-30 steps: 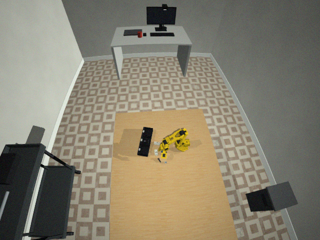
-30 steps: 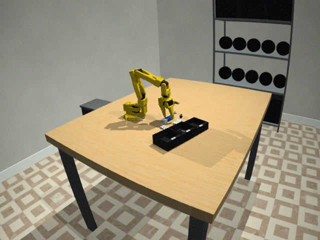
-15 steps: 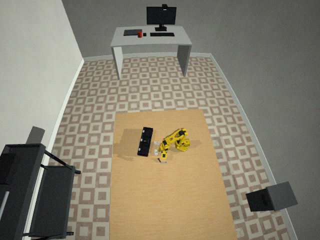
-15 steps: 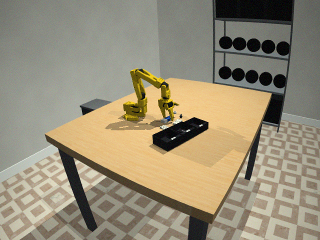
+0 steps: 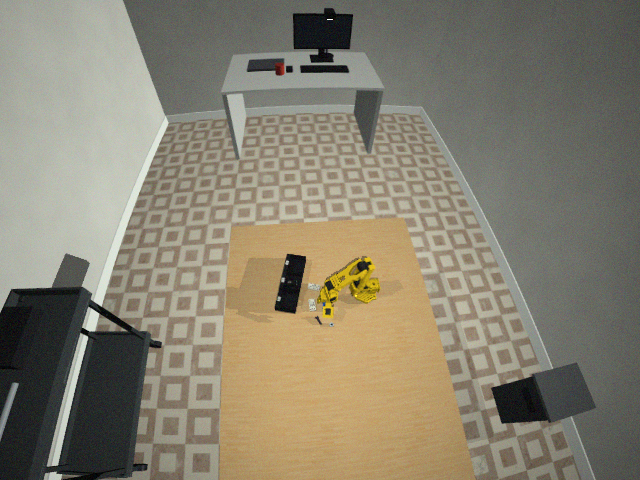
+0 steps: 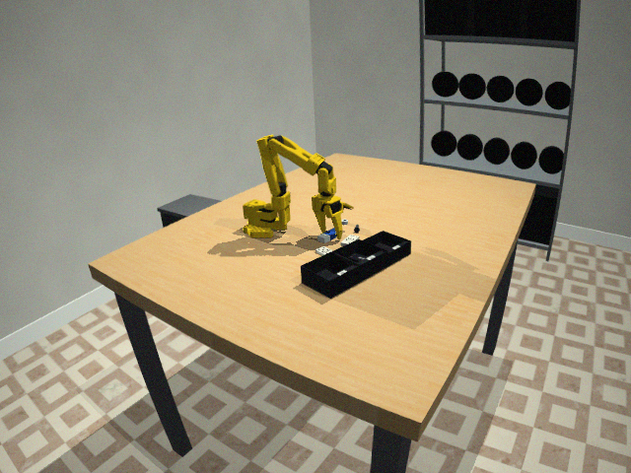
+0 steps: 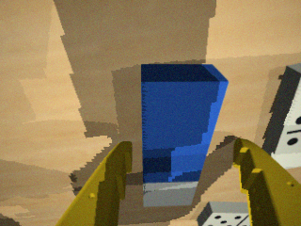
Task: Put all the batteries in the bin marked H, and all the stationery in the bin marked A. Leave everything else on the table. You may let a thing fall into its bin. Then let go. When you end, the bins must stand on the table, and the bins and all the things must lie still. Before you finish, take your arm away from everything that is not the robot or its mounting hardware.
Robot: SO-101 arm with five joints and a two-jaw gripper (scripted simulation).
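Note:
A blue block with a grey end (image 7: pixel 179 127) (image 6: pixel 325 236) lies flat on the wooden table (image 6: pixel 254 325) (image 5: pixel 336 403). My gripper (image 7: pixel 181 146) (image 6: pixel 328 230) (image 5: pixel 327 310) is low over it, pointing down, with one yellow finger on each side of the block's grey end. There is a gap on both sides, so the gripper is open and holds nothing. A black row of bins (image 6: pixel 325 287) (image 5: pixel 285 308) stands just beyond. I cannot read its letters.
Two white dominoes (image 7: pixel 293 137) (image 7: pixel 223 218) (image 6: pixel 322 249) (image 6: pixel 349 238) lie between the block and the bins. A small black thing (image 6: pixel 357 227) (image 5: pixel 317 320) and a tiny pale thing (image 6: pixel 344 221) (image 5: pixel 331 324) lie nearby. The arm's base (image 6: pixel 259 219) stands behind.

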